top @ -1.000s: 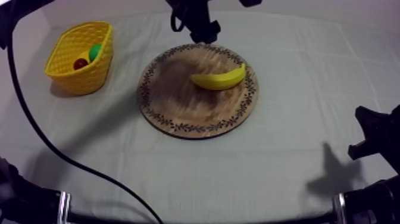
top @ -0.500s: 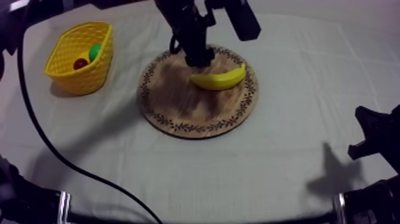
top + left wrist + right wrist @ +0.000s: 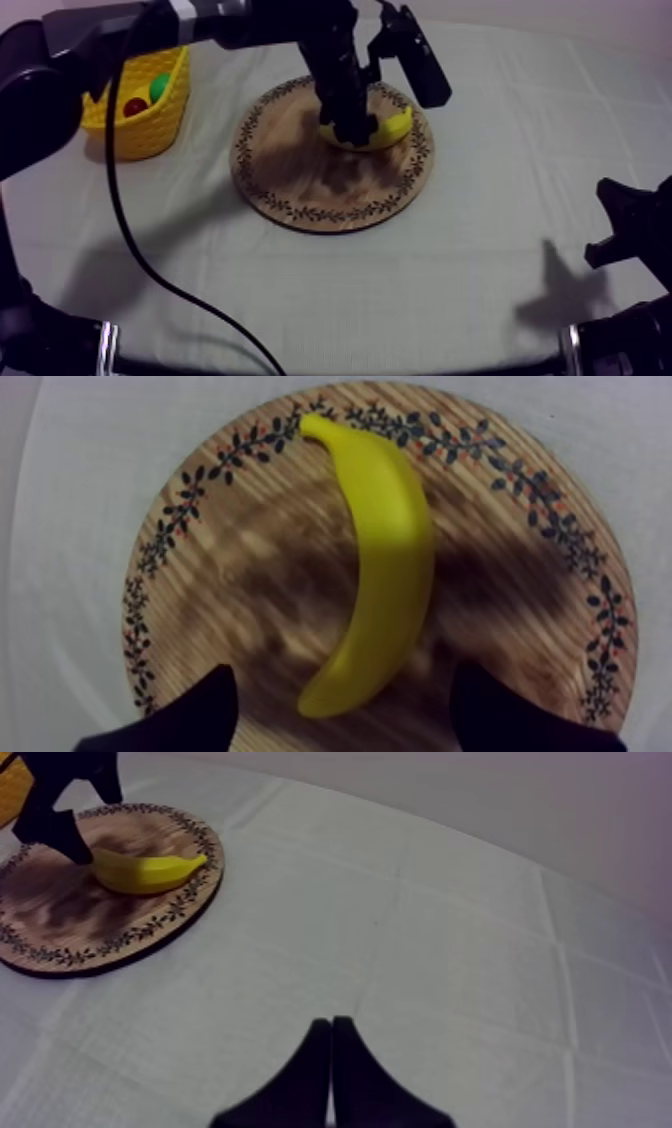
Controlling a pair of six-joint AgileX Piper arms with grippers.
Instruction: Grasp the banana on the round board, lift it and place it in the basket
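The left gripper (image 3: 343, 681) hangs right over the banana (image 3: 385, 566), its two black fingers (image 3: 200, 711) spread wide. One blunt end of the banana sits between them with a clear gap on each side, so neither finger touches it. From that end the fruit curves away from the gripper across the wood, and its pointed tip reaches the patterned rim. From above, the gripper covers the banana's middle, and the rest of the yellow body shows on both sides of it. The fingertips are still a few centimetres above the wood.

The banana lies flat on the round wooden board (image 3: 230, 596), on the part of it nearest the far edge and the right side of the tabletop (image 3: 480, 290). The board itself sits about midway between the left and right edges, closer to the far edge than to the near one.

The yellow basket (image 3: 150, 128) stands well apart from the board, by the far left corner of the tabletop. Inside it are a small red fruit (image 3: 134, 105) and a green piece of toy fruit (image 3: 158, 87).

The right gripper (image 3: 331, 1027) sits low by the near right corner, its fingers pressed together into a narrow wedge over bare cloth, well away from the board.
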